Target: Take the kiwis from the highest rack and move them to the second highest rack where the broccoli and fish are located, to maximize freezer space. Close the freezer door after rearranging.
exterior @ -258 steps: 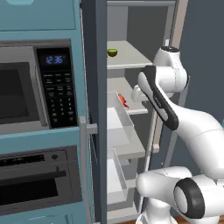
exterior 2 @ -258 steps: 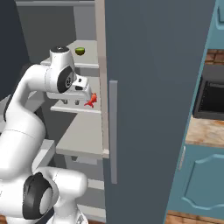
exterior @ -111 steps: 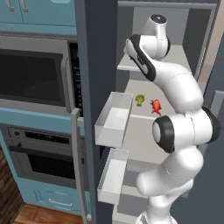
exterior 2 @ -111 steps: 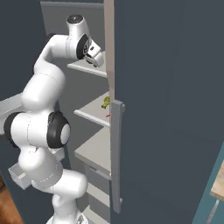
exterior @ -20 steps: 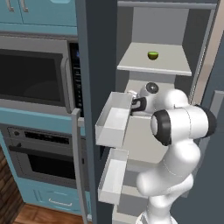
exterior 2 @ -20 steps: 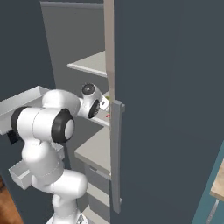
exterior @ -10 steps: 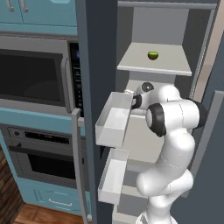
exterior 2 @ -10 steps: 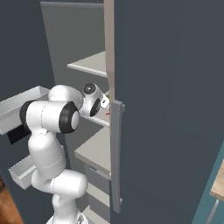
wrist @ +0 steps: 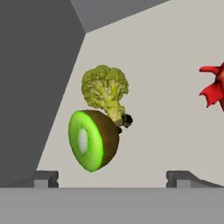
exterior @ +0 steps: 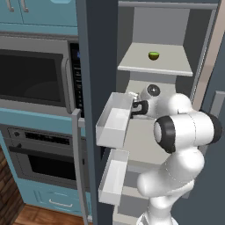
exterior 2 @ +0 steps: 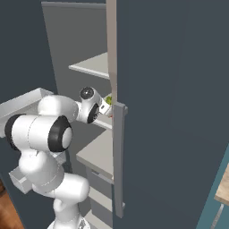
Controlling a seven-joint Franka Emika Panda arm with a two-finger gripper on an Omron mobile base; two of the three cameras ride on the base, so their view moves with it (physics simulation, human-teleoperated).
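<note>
Two halved kiwis with brown skin and bright green flesh are in play. One kiwi half sits on the flat pale-grey second highest rack, touching the lumpy green broccoli floret just behind it, with the red-orange fish well apart toward the other edge of the hand view. The other kiwi half rests alone on the pale-grey highest rack of the tall slate-grey freezer.

The robot's jaws stand spread apart with nothing between them, hanging just short of the near kiwi half.

Counted: two kiwi halves, one broccoli, one fish.

As a judgement, a kiwi half is light and fairly firm, but its rounded skin is smooth and could roll or slip; the surest hold is across the middle, one finger on the flat cut face and one on the skin. The near half looks to be the next piece to fetch, and the slate-grey freezer door with its pale tray bins hangs open.
</note>
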